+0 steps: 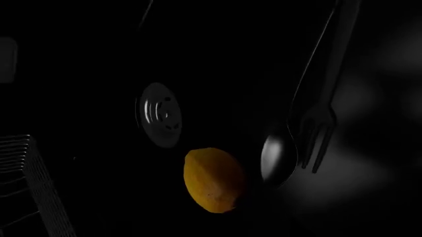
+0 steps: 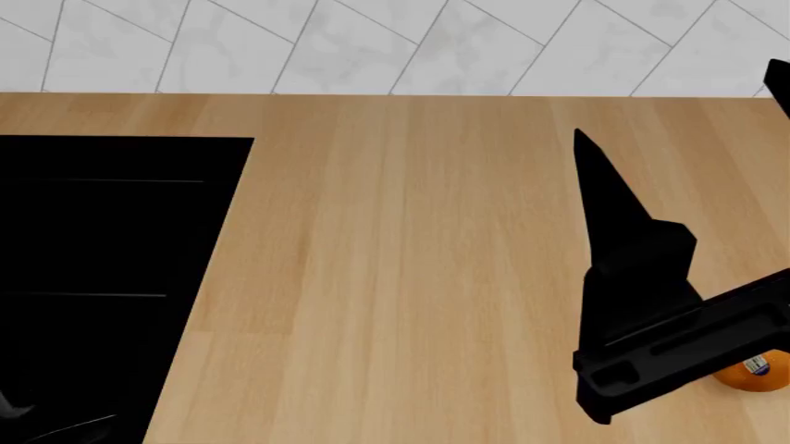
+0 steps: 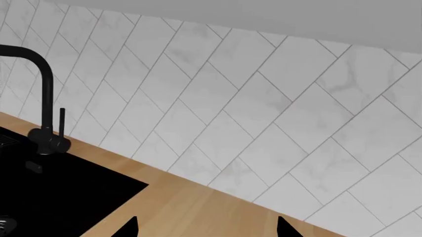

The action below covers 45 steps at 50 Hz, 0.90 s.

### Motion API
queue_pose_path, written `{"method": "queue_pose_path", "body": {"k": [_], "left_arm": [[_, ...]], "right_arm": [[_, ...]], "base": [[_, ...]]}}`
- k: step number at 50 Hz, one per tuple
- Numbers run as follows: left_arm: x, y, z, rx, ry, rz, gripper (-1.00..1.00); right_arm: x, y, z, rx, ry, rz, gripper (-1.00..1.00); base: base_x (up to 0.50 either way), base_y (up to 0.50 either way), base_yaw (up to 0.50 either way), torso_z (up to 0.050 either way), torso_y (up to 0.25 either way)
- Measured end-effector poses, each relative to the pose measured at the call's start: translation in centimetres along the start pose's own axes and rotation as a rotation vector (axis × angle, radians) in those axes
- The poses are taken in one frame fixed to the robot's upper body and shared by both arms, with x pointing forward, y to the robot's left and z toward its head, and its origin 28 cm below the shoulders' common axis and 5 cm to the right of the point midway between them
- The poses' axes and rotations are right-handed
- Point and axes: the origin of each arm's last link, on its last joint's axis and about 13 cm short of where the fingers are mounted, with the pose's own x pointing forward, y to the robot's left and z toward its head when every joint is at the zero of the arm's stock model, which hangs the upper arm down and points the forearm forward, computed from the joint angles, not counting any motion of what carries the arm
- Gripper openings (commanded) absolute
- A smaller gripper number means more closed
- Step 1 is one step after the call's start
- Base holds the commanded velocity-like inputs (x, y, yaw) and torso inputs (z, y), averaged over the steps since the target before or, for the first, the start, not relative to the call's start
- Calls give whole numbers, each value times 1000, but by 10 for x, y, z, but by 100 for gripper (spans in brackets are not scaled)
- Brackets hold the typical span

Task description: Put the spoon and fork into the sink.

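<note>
The left wrist view looks down into the black sink (image 1: 79, 59) with its round metal drain (image 1: 160, 114). The spoon (image 1: 277, 160) lies on the sink floor, its shiny bowl beside the fork (image 1: 319, 123), whose tines rest right next to it; their dark handles run side by side. My left gripper's fingers do not stand out against the dark basin. My right gripper (image 3: 207, 228) is open and empty above the wooden counter (image 2: 408, 277), well to the right of the sink (image 2: 99, 277).
A yellow lemon (image 1: 212, 180) lies in the sink between drain and spoon. A wire rack (image 1: 29, 187) sits at one side of the basin. A black faucet (image 3: 41, 98) stands behind the sink. An orange fruit (image 2: 756, 372) peeks out behind my right arm.
</note>
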Motion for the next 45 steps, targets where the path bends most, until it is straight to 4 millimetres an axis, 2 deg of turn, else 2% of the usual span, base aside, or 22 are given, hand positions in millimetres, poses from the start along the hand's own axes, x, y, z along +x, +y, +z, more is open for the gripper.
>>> {"method": "queue_pose_path", "body": {"k": [10,20,32,45], "left_arm": [[-57,21,4,-2,-135,75,100],[-107,30,9,33,-310,144,100],[-149,24,16,72,-572,223,100],[-181,6,18,61,-855,356,100]], "right_arm": [[0,0,1,1,-6,4,100],[1,0,2,0,-10,10,100],[2,0,2,1,-15,13,100],[0,0,0,8,-16,11,100]], "base": [[0,0,0,0,0],[0,0,0,0,0],[0,0,0,0,0],[0,0,0,0,0]]}}
